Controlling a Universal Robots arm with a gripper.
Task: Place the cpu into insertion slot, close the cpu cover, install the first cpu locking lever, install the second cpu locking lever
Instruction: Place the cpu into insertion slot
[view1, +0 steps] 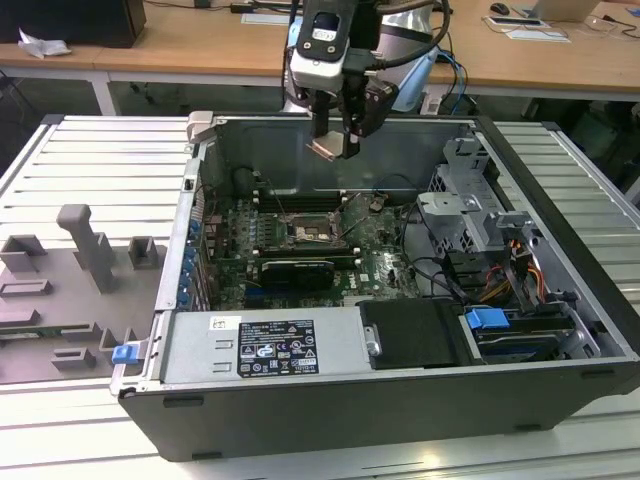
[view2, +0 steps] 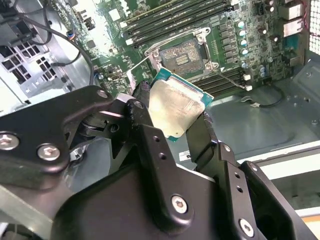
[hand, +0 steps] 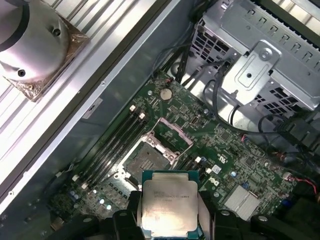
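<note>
Nearest in the second wrist view, black jaws clamped on two opposite edges of the cpu (view2: 175, 107), pale metal face turned toward the camera, thin green border visible around it. Held in the same way in the first wrist view, the cpu (hand: 168, 202) just in front of the insertion slot (hand: 147, 160) but not touching it. In the exterior view, hanging in the air over the open computer case (view1: 560, 200), the cpu (view1: 325, 147) tilted, clearly higher than the insertion slot (view1: 305, 233) and well apart from it. Dark centre of the insertion slot (view2: 182, 52) uncovered, with nothing seated in it. Beside the slot, the cpu cover (hand: 182, 137) raised on its hinge, not shut. All around, the green motherboard (hand: 235, 150), with long black memory slots (hand: 112, 145) along one side of the socket and a round coin battery (hand: 165, 93) a little further off. Beside the board, a grey perforated drive cage (hand: 260, 65) with black cables. At the front of the case in the exterior view, a silver power supply (view1: 265, 345) and a blue clip (view1: 488, 320). Under the case, a slatted metal counter (view1: 90, 160); on it, at the exterior view's left, a grey fixture (view1: 85, 245).
</note>
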